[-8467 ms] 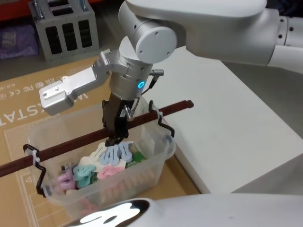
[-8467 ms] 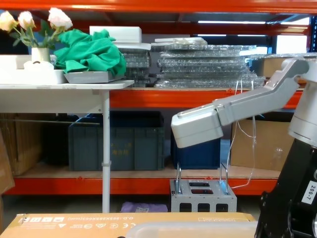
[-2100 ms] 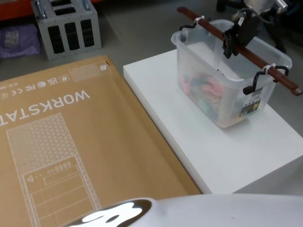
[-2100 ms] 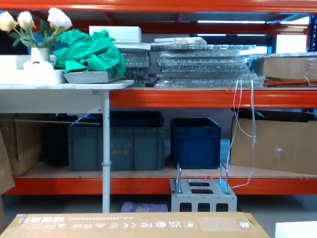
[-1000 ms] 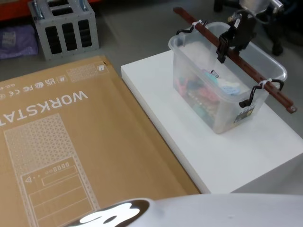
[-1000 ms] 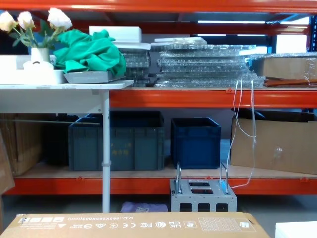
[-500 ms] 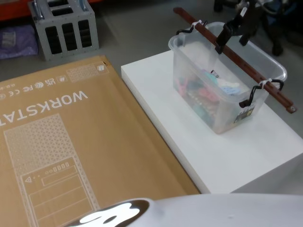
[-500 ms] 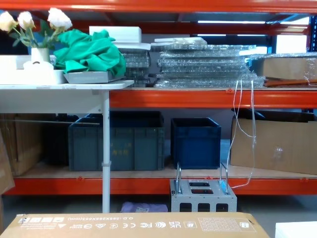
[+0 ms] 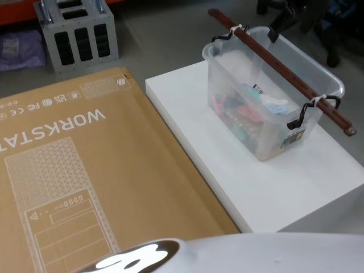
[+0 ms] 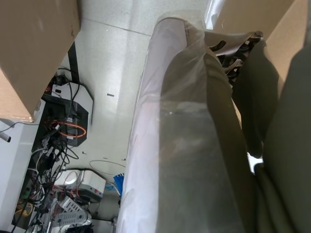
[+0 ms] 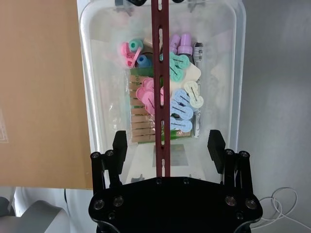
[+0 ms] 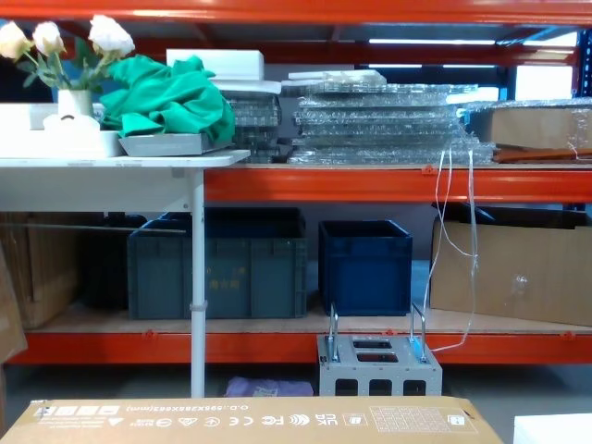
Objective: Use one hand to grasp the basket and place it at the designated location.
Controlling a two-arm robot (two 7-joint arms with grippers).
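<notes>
The right end effector [image 11: 167,145] hangs above the basket [image 11: 92,73] with its 2 fingers [image 11: 119,144] spread wide on either side of the rod [image 11: 160,97], touching nothing. In the head view its black fingertips show just past the basket's [image 9: 335,85] far rim. The basket is a translucent milky-white tub with smooth walls and a thick rim; the dark red rod [image 9: 273,65] lies lengthwise over its opening, tied to a black wire hook [image 9: 301,116] at each end. Inside lie pastel clips [image 11: 182,104]. It stands upright on the white table [image 9: 239,170], beside a cardboard sheet [image 9: 85,170]. I cannot tell the left end effector's state.
</notes>
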